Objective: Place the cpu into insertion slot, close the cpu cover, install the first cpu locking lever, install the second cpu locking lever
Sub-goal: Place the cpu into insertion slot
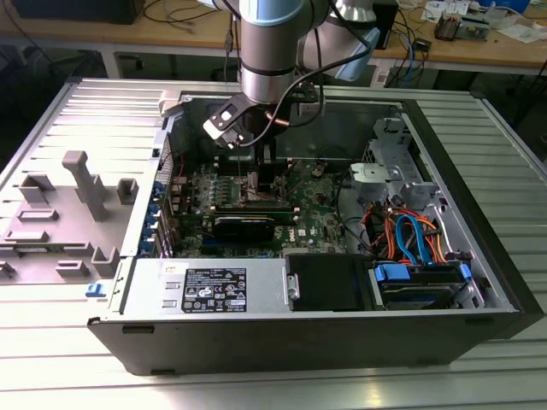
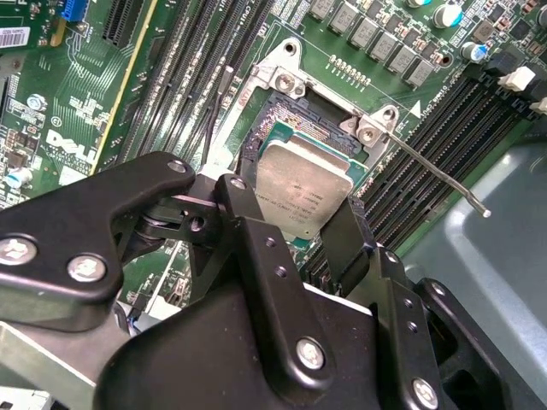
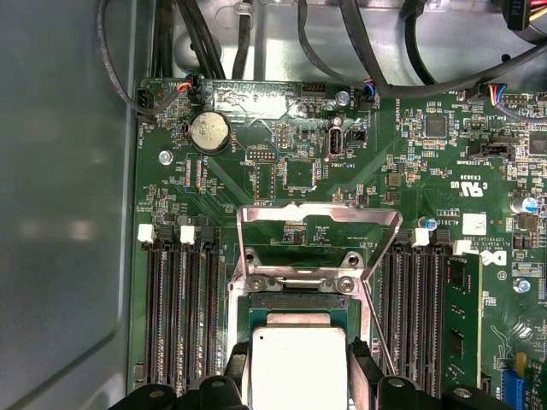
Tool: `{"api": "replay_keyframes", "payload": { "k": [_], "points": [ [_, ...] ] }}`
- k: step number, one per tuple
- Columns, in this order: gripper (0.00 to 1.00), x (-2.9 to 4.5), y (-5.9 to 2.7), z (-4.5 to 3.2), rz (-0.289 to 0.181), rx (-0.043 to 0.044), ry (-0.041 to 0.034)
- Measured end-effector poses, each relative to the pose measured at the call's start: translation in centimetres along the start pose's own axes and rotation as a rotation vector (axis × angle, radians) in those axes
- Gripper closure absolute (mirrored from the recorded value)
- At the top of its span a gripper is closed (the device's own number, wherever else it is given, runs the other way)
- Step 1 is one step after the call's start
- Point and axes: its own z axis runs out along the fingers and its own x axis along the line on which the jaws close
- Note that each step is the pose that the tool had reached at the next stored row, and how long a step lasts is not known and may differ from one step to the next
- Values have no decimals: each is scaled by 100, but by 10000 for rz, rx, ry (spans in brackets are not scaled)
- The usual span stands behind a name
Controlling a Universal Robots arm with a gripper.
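My gripper [image 2: 301, 224] reaches down into the open computer case [image 1: 154, 333], over the motherboard [image 1: 312, 226]. Its black fingers [image 3: 359, 380] are shut on two opposite edges of the cpu [image 3: 295, 363], a flat square chip with a silver-grey top [image 2: 303, 188]. The chip sits over the insertion slot [image 2: 275, 111], either just above it or resting in it. The cpu cover [image 3: 320, 211], a thin metal frame with an open window, stands swung up at the slot's hinge side. One thin locking lever [image 2: 436, 175] sticks out loose beside the slot.
Black memory slots [image 3: 179, 307] run along both sides of the slot. Bundled cables [image 3: 205, 38] hang past the board's far edge. A power supply [image 1: 214, 286] and a drive cage with orange and blue cables [image 1: 410, 235] fill the case's near side. A grey fixture [image 1: 81, 192] lies outside.
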Motion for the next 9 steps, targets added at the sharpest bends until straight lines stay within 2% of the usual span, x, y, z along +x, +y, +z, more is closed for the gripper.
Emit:
{"api": "replay_keyframes", "payload": {
  "k": [5, 9],
  "points": [
    [45, 0, 0, 2, -1, 0, -18],
    [45, 10, -3, 39, 98, 4, -19]
  ]
}}
